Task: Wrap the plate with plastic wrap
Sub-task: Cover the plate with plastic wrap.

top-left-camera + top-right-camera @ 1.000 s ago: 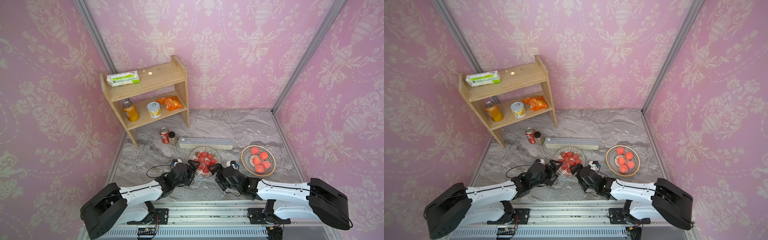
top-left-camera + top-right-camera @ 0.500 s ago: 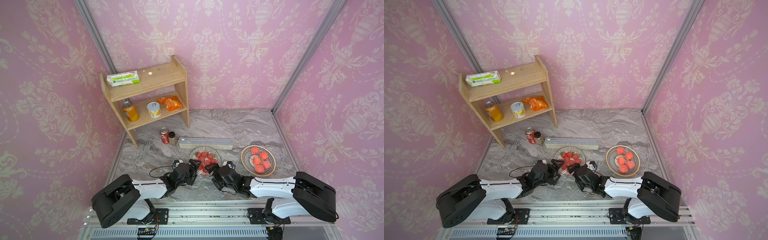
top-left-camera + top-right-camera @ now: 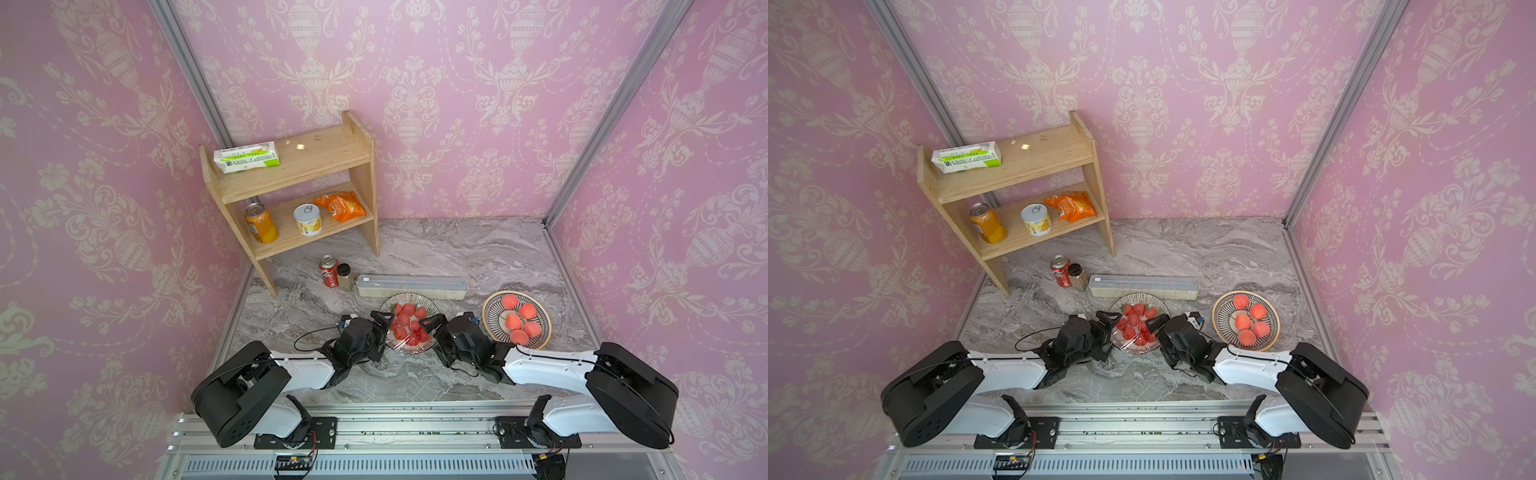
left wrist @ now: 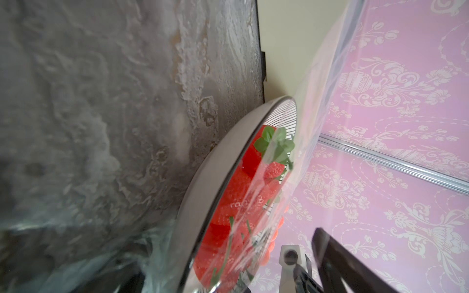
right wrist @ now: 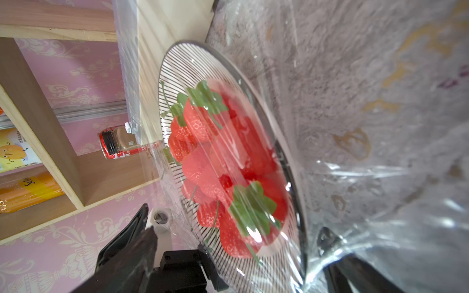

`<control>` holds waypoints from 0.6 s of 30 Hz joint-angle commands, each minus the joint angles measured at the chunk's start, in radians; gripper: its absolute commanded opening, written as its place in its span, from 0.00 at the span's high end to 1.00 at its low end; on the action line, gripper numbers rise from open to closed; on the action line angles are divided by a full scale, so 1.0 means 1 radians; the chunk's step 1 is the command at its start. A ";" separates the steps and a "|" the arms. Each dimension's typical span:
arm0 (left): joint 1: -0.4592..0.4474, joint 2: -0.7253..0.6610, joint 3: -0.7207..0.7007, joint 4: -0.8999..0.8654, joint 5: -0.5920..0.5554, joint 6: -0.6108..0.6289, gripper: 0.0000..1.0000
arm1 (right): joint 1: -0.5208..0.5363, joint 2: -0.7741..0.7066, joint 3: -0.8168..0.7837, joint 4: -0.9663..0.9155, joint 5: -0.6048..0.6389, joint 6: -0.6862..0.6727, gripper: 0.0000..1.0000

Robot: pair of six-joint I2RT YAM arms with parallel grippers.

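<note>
Film (image 5: 368, 177) veils the plate's (image 3: 409, 296) near rim, its underside unseen; left fingers (image 3: 384, 321) and right fingers (image 3: 433, 323) stay spread wide, straddling it; shoulders (image 3: 241, 395) swung inward.

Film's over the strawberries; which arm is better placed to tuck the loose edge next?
Probably right: the right gripper stands open astride the plate rim, with loose plastic wrap bunched beside it. The left gripper, also open, is nearly as close.

Both arms stretched low and forward, angled inward. Left end effector (image 3: 384, 330) and right end effector (image 3: 434, 332) face each other, wrists rolled sideways, jaws spread wide.
</note>
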 commanded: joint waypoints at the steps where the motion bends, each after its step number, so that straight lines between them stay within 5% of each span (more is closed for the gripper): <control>1: 0.030 0.011 0.025 -0.039 0.030 0.059 0.01 | -0.025 -0.015 0.032 -0.049 -0.037 -0.070 0.00; 18: 0.125 0.104 0.128 -0.052 0.114 0.152 0.01 | -0.139 0.038 0.104 -0.106 -0.133 -0.213 0.00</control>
